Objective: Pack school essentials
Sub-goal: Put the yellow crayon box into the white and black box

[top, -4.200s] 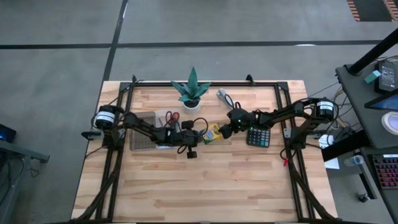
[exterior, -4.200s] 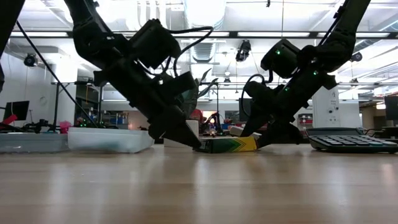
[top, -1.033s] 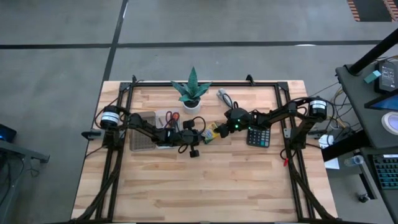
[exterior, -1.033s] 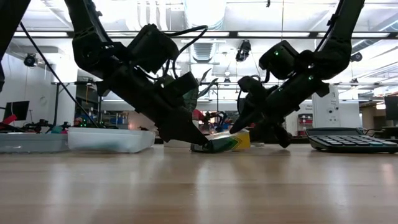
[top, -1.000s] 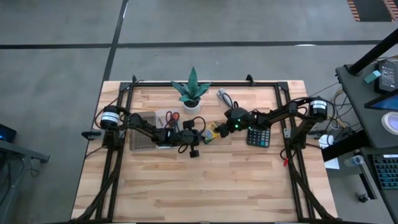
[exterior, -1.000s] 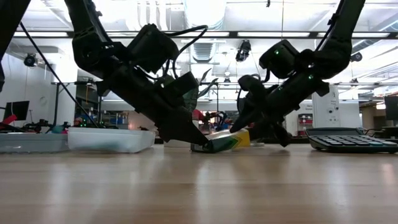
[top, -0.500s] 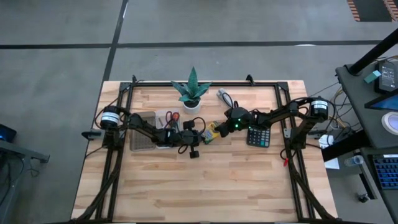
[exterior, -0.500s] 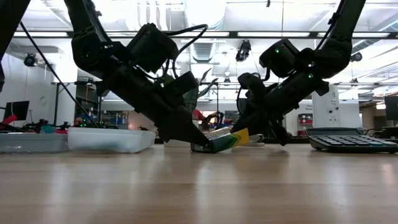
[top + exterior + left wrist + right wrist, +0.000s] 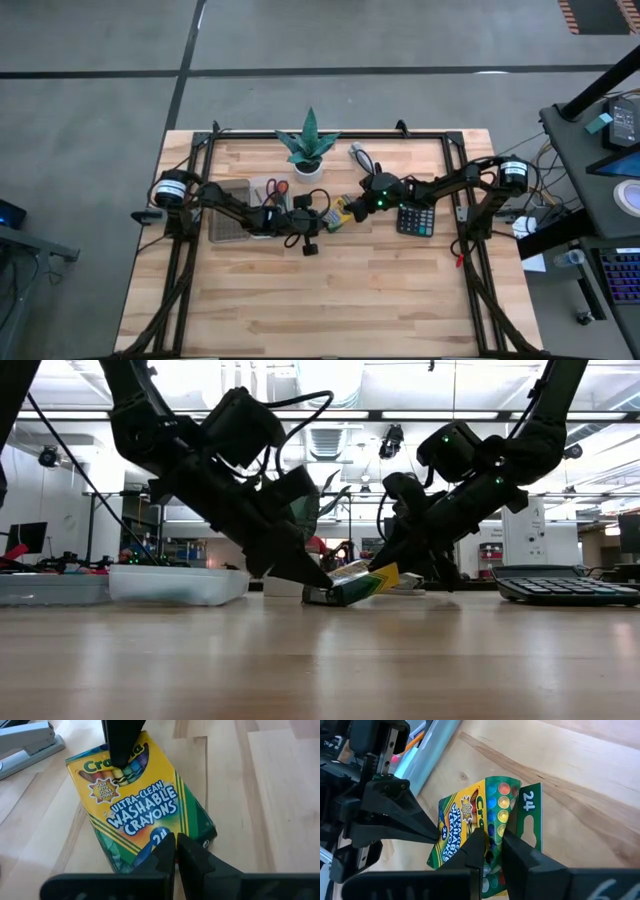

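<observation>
While crayon box point(image 9: 352, 588) sits tilted at tabletop point(image 9: 330, 290) centre, one end raised, right pincer point(image 9: 490, 851) nips its upper flap end, jaws narrow. Left pincer point(image 9: 175, 851), fingers pressed together, tips touching box's low end. Potted plant point(image 9: 309, 145) behind.

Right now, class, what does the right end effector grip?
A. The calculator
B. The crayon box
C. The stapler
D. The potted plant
B: in the right wrist view the right end effector pinches the upper edge of the crayon box.
</observation>
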Controlling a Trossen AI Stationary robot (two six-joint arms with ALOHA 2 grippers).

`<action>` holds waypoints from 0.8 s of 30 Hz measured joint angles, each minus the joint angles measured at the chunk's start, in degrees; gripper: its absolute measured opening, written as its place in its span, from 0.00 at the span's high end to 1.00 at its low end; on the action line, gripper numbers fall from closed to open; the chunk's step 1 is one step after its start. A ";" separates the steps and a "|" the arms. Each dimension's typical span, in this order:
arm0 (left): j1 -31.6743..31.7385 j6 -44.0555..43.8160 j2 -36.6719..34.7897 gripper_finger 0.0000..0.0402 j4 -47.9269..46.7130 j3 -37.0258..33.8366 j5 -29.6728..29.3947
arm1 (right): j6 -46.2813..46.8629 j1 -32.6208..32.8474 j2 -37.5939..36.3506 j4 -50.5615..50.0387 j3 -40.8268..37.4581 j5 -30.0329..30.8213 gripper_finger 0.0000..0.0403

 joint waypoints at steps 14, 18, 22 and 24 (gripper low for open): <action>-0.26 -1.49 -3.71 0.74 -1.75 0.28 2.10 | -6.42 0.01 -0.13 -0.01 0.00 -0.77 0.92; -0.17 -1.65 -7.35 0.64 -4.33 0.22 2.08 | -10.72 0.69 -0.83 0.08 -0.04 -0.80 0.92; 1.53 -8.93 -9.03 0.58 -3.86 0.24 2.21 | -13.81 1.49 -2.05 -0.26 -0.07 -0.78 0.92; 2.91 -14.45 -9.28 0.56 -3.23 0.24 2.97 | -15.39 2.07 -2.73 -0.21 -0.07 -0.61 0.92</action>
